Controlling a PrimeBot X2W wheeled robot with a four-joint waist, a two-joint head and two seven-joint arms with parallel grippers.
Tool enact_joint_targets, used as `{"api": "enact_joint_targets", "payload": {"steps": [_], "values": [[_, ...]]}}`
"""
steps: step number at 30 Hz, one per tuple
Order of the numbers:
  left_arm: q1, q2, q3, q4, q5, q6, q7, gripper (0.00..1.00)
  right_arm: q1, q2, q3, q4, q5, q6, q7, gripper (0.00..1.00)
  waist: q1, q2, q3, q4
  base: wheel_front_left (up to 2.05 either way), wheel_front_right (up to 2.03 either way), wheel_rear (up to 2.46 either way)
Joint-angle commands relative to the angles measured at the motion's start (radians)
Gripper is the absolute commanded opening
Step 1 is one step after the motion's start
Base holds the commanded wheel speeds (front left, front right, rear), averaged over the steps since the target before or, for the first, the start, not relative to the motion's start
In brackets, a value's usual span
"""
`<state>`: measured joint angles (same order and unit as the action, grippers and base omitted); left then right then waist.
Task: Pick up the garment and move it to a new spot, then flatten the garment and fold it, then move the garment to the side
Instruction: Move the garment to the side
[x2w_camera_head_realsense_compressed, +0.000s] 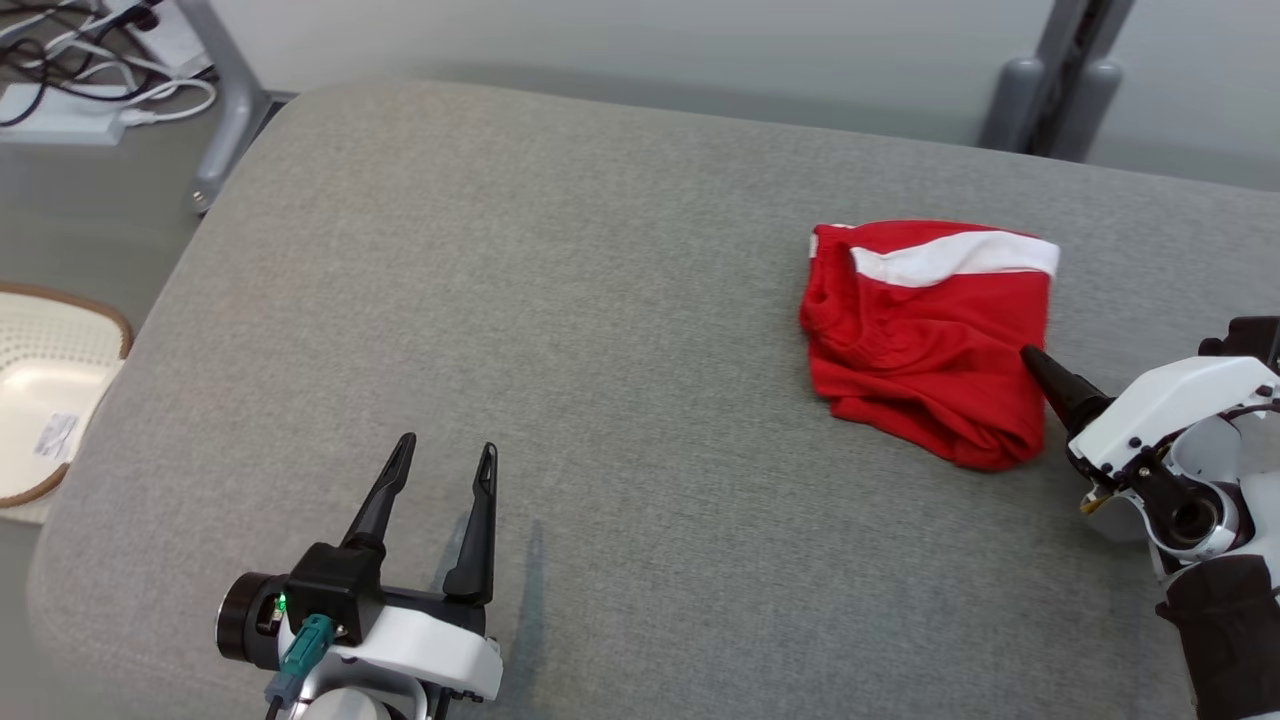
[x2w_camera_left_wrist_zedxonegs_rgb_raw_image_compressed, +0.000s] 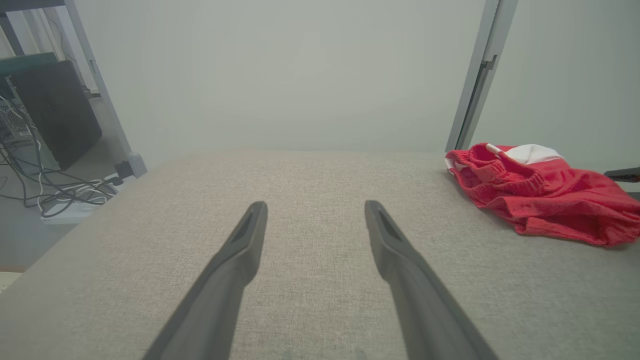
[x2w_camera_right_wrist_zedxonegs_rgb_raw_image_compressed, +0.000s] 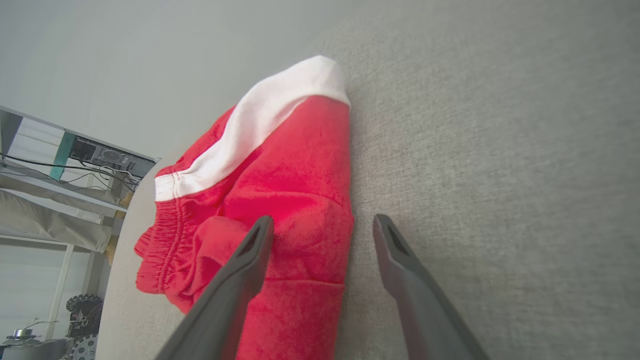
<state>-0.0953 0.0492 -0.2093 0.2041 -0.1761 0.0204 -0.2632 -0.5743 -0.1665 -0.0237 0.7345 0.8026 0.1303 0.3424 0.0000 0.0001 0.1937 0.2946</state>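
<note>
The garment (x2w_camera_head_realsense_compressed: 925, 340), red shorts with a white stripe, lies crumpled and partly folded on the right half of the grey padded table (x2w_camera_head_realsense_compressed: 600, 350). The left wrist view catches the garment (x2w_camera_left_wrist_zedxonegs_rgb_raw_image_compressed: 545, 200) at its right side. My right gripper (x2w_camera_head_realsense_compressed: 1035, 360) is open at the garment's right edge. In the right wrist view, one finger of the right gripper (x2w_camera_right_wrist_zedxonegs_rgb_raw_image_compressed: 323, 219) is over the red garment (x2w_camera_right_wrist_zedxonegs_rgb_raw_image_compressed: 280, 200) and the other is over bare table. My left gripper (x2w_camera_head_realsense_compressed: 447, 443) stands open near the front left with nothing between the fingers. Bare table lies under the left gripper (x2w_camera_left_wrist_zedxonegs_rgb_raw_image_compressed: 315, 205).
A white basket (x2w_camera_head_realsense_compressed: 50, 400) sits on the floor beyond the table's left edge. Cables and a power strip (x2w_camera_head_realsense_compressed: 60, 110) lie at the far left by a metal leg (x2w_camera_head_realsense_compressed: 235, 100). Grey posts (x2w_camera_head_realsense_compressed: 1060, 90) stand behind the far right edge.
</note>
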Motion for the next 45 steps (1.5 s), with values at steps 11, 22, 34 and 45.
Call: {"api": "enact_joint_targets", "payload": {"steps": [11, 22, 34, 45], "values": [[-0.013, 0.003, -0.032, -0.009, -0.036, 0.025, -0.001, 1.00, -0.074, -0.031, 0.044, 0.081, 0.098, 0.001, 0.101, 1.00, 0.0000, -0.0001, 0.052, 0.089, 0.00, 0.00, 0.00], [-0.051, 0.004, -0.045, -0.008, -0.055, 0.033, -0.001, 1.00, -0.153, -0.020, 0.099, 0.113, 0.132, 0.001, 0.112, 1.00, 0.0000, -0.0001, 0.097, 0.120, 0.00, 0.00, 0.00], [-0.065, 0.004, -0.046, -0.003, -0.056, 0.041, -0.001, 1.00, -0.155, -0.059, 0.178, 0.084, 0.157, 0.001, 0.045, 0.00, 0.0000, -0.0001, 0.096, 0.103, 0.00, 0.00, 0.00], [-0.052, 0.004, -0.017, -0.001, -0.040, 0.029, -0.001, 1.00, -0.127, -0.139, 0.360, -0.007, 0.141, 0.001, 0.040, 0.00, 0.0000, -0.0001, 0.025, -0.014, 0.00, 0.00, 0.00]]}}
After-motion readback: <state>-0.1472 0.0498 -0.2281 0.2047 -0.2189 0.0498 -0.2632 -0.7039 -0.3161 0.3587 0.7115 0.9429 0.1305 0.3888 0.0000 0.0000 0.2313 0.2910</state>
